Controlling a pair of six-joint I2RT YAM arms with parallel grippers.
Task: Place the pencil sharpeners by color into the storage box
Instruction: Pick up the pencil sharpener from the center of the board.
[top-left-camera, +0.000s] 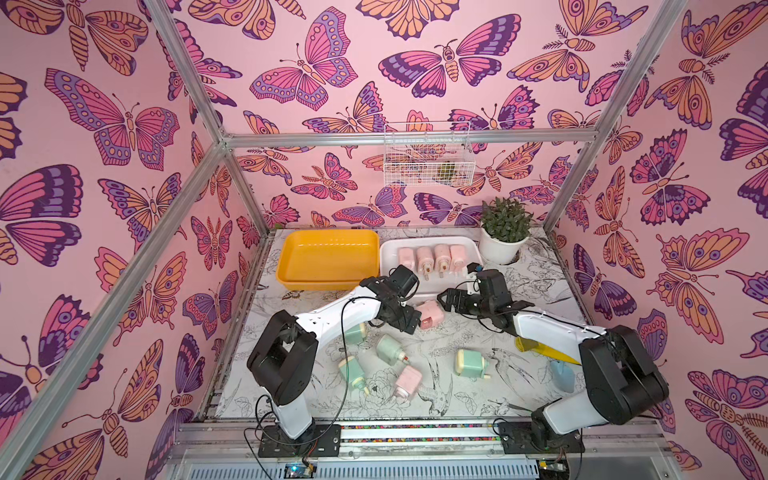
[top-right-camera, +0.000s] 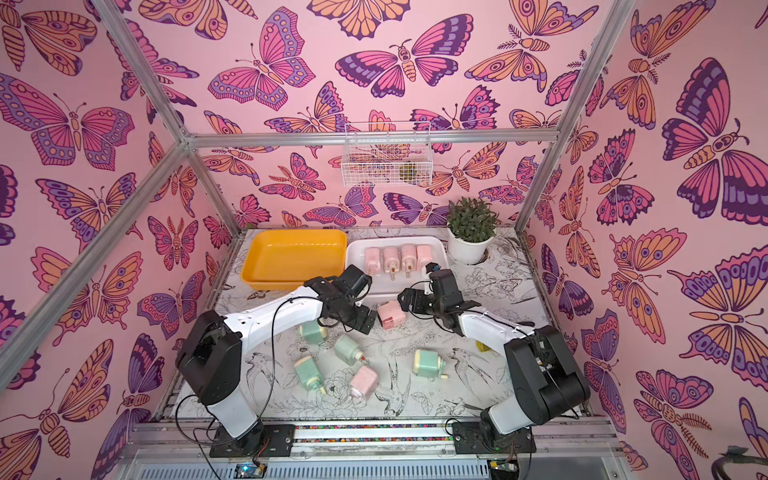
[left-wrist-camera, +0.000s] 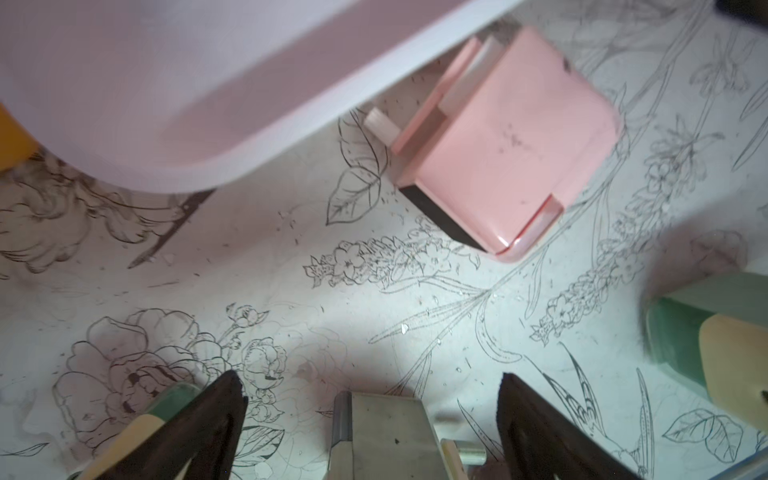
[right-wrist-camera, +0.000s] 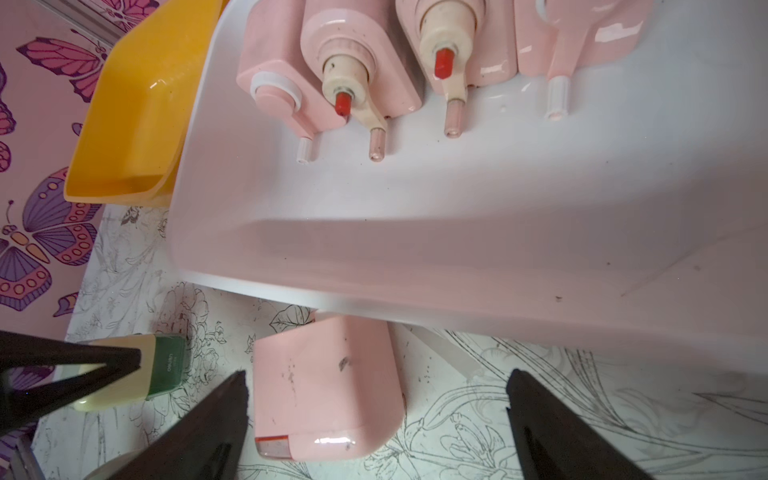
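**With four pinks boxed, a fifth waits between two released pincers**

While the yellow plastic tray (top-left-camera: 328, 259) sits bare, the left pincer (top-left-camera: 409, 320) gapes empty beside a pastel pink plastic sharpener (top-left-camera: 430, 313) lying on the desk (top-left-camera: 478, 399), just short of the white tray (top-left-camera: 388, 253); the right pincer (top-left-camera: 446, 301) is likewise released. Next, I judge: straddle, clench, lift it in

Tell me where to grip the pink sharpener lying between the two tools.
Grip the pink sharpener across its two flat long sides, coming from above. It lies on its side beside the white tray, broad face up; avoid the crank end, which sticks out unevenly.
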